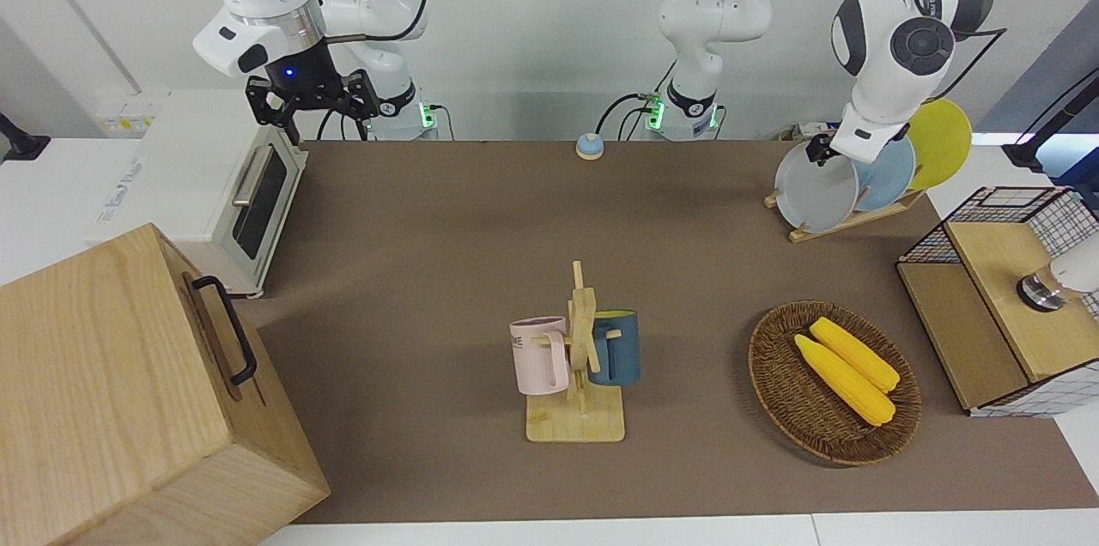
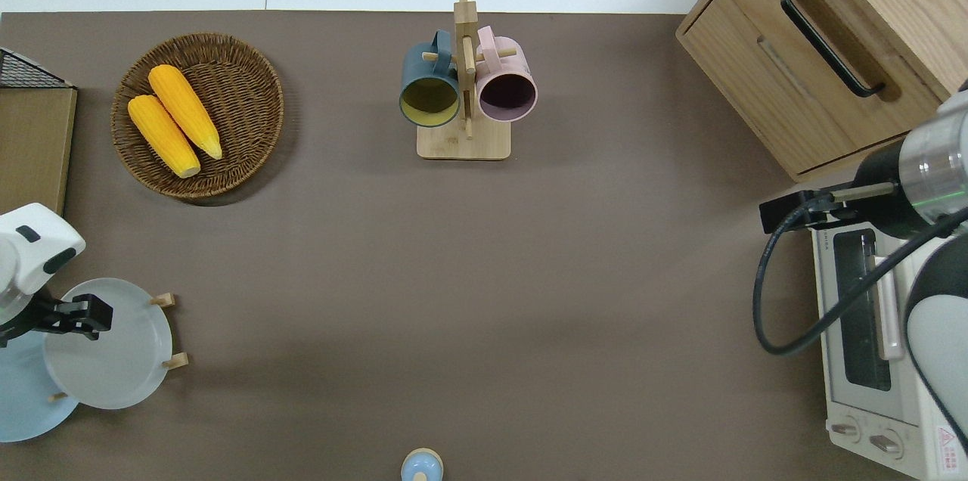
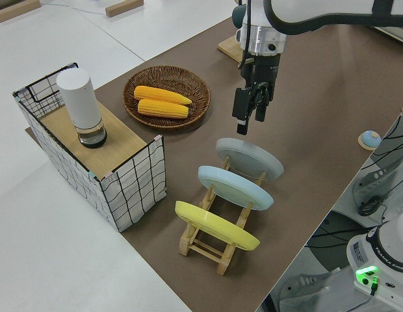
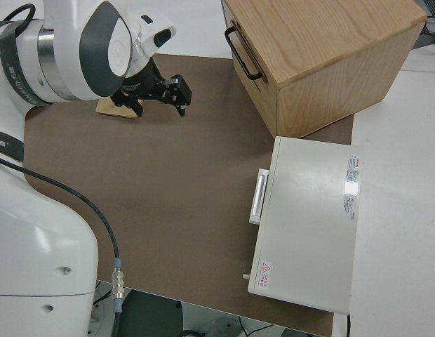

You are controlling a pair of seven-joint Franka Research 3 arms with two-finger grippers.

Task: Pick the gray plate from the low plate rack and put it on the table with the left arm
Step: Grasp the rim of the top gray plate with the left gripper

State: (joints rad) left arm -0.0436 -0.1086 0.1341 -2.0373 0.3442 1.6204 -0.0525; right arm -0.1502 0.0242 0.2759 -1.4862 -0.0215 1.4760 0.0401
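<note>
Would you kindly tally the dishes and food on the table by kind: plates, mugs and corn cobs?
Plates: 3, all standing in the low wooden slat rack: matte light-gray plate, light-blue plate, yellow plate.
Mugs: 2, hanging on the upright wooden stand: pink mug, dark blue mug.
Corn cobs: 2, in the round wicker basket.
Total: 7.

Left end effector (image 2: 83, 312) over gray plate (image 2: 113, 349): overhead view crops its arm at frame edge; front view hides finger gap against plate rim, contact with plate not readable

Light-blue plate (image 2: 19, 398) cut by overhead frame edge, partly covered by gray plate; yellow plate (image 1: 943, 138) half hidden by left arm in front view

Low plate rack (image 3: 214, 244) mostly hidden under plates

Toaster oven (image 2: 870, 345) partly blocked by parked right arm in overhead view

Wire basket (image 2: 23, 71) only corner visible overhead
</note>
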